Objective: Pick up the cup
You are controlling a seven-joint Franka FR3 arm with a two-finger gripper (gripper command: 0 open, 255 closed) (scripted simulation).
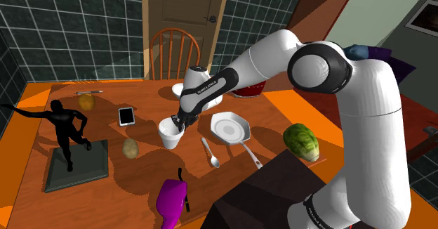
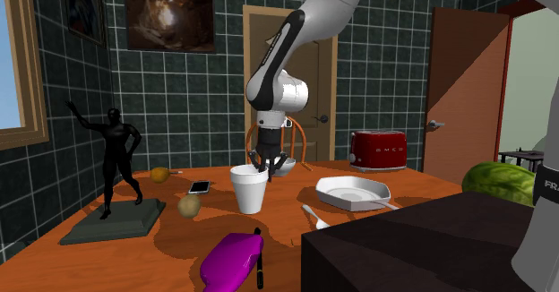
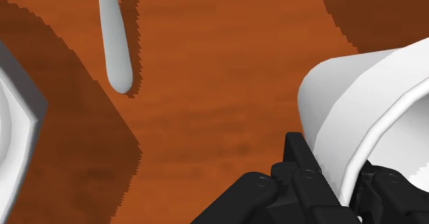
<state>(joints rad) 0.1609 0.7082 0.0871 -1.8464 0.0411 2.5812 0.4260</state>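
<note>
A plain white cup [image 1: 169, 135] stands upright on the orange wooden table [image 1: 140, 171], near its middle. My black gripper [image 1: 177, 122] comes down on the cup's rim on the side nearer the white pan. In the second exterior view the gripper [image 2: 262, 167] dips into the cup [image 2: 250, 190], whose base rests on the table. The wrist view shows the cup wall [image 3: 357, 99] clasped by the gripper [image 3: 347, 181], with one finger outside it and the other inside.
An eight-sided white pan [image 1: 230, 128] and a spoon [image 1: 211, 152] lie close to the cup. A phone [image 1: 126, 116], a potato [image 1: 130, 147], a black statue [image 1: 65, 126], a purple object [image 1: 170, 201], a green melon [image 1: 301, 140] and a red toaster [image 2: 377, 149] share the table.
</note>
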